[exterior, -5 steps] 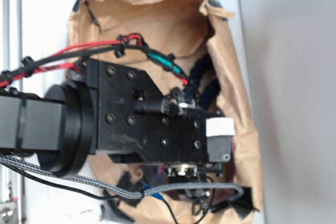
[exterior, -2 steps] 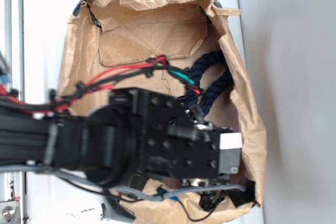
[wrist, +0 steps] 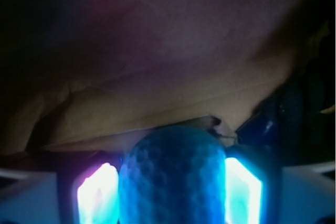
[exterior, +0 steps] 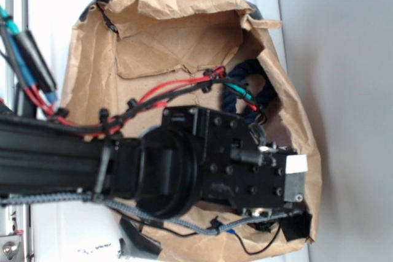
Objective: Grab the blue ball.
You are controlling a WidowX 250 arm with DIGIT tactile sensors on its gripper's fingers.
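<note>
In the wrist view, the dimpled blue ball (wrist: pixel 173 177) fills the gap between my two lit fingers (wrist: pixel 97 192). Both sides of the ball press against the pads, and it looks squeezed tall. My gripper (wrist: pixel 171 195) is shut on the ball. In the exterior view, the black wrist housing (exterior: pixel 245 164) covers the fingers and the ball, low inside the bag near its right wall.
A crumpled brown paper bag (exterior: pixel 178 35) surrounds the arm, and its wall (wrist: pixel 157 93) stands close ahead of the fingers. A dark navy rope loop (exterior: pixel 242 87) lies just beyond the wrist, at the right (wrist: pixel 273 124) in the wrist view. Red and black cables (exterior: pixel 166 93) run along the arm.
The arm has moved right and down in the exterior view, toward the bag's right wall. It now covers more of the rope loop.
</note>
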